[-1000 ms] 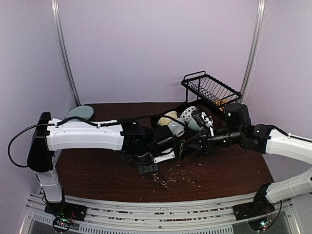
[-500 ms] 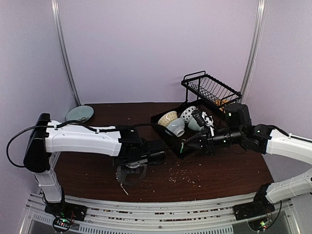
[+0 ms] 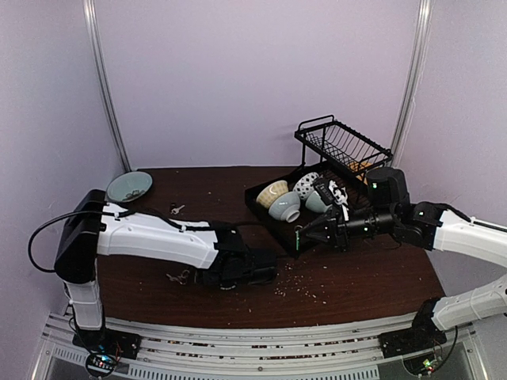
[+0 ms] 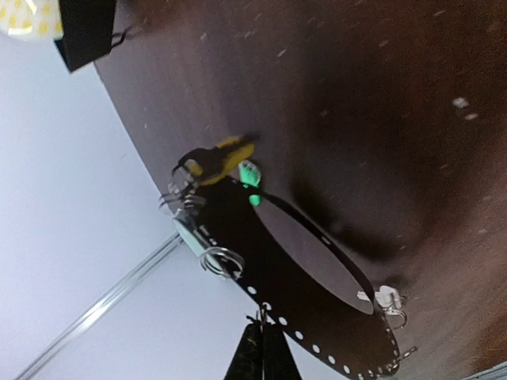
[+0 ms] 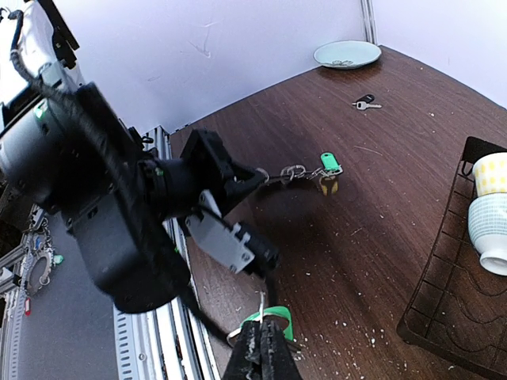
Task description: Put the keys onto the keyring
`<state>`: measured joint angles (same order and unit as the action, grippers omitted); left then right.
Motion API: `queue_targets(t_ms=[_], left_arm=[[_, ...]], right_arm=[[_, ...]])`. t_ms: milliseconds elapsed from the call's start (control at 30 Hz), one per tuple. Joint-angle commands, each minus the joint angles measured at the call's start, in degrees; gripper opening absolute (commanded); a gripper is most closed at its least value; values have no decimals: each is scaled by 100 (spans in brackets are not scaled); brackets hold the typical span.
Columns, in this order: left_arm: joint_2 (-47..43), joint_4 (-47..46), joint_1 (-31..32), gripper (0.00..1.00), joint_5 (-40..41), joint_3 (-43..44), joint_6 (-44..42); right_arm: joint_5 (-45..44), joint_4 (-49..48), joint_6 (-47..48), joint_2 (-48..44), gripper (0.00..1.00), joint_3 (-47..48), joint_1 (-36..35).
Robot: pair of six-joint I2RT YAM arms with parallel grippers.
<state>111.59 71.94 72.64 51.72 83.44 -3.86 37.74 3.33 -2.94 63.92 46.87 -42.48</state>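
Note:
A bunch of keys (image 3: 180, 277) hangs over the dark table near its front: a green tag (image 5: 330, 163), a yellow-headed key (image 5: 327, 186) and small linked rings (image 5: 293, 172). It also shows in the left wrist view (image 4: 227, 154). My left gripper (image 3: 198, 277) lies low over the table, pointing left, and is shut on the end ring of that chain (image 4: 261, 318). My right gripper (image 5: 263, 326) is shut on a thin silver wire (image 5: 261, 301) carrying a green tag (image 5: 277, 315). This wire is not part of the keyring, and the whole loop does not show. It hovers by the tray's front corner (image 3: 299, 236).
A loose dark-headed key (image 3: 176, 209) lies at the back left near a pale plate (image 3: 129, 185). A black tray (image 3: 261, 210) with bowls (image 3: 277, 192) and a wire dish rack (image 3: 344, 146) stand at the back right. Crumbs dot the table. The metal rail (image 3: 261, 340) runs along the front.
My left arm has swung away from the tray, down and left to the table's front, pulling the bunch of keys with it. The right gripper has stayed where it was, still shut.

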Motion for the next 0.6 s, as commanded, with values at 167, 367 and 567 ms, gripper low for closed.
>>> queue_targets(t_ms=[167,367,567], left_arm=[[581,-1546,431,25,-1749,129,-919],[-511,-2874,209,64,-3528,-373,-1082],[-1619,-4251,-1265,44,-4711,-1355,348]], right_arm=[[-19,-13,47,-98,0,-26,-33],[-21,-33,45,-149,0,-60,-33],[-38,-51,56,-152,0,-81,-35]])
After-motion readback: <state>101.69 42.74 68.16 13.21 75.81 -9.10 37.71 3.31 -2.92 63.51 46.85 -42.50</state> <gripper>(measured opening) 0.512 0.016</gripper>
